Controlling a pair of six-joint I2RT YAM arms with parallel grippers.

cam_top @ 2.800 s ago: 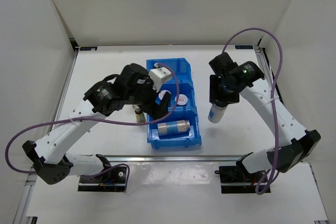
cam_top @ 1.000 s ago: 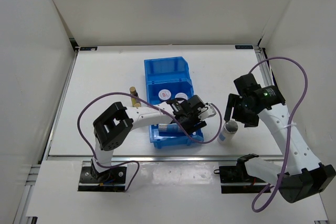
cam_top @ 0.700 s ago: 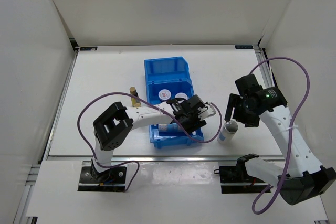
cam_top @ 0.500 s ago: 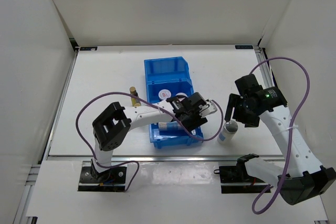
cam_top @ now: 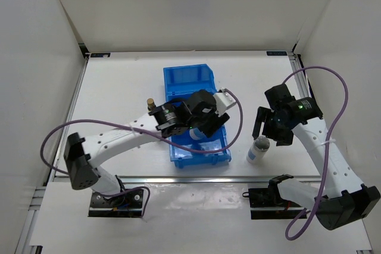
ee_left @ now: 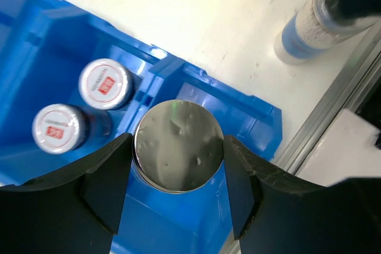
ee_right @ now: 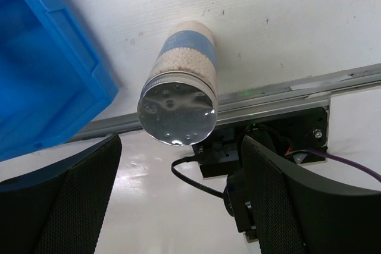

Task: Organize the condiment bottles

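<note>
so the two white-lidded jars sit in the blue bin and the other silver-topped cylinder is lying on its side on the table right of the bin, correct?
Not quite. The silver-topped cylinder on the table to the right of the blue bin stands upright rather than lying down; the right wrist view looks down on its silver top. The two white-lidded jars do sit in the bin, as the left wrist view shows.

Two white-lidded jars [ee_left: 106, 83] in the blue bin [ee_left: 36, 52] are showing red marks on their lids, too small to be read; nothing else is bearing legible text.
</note>
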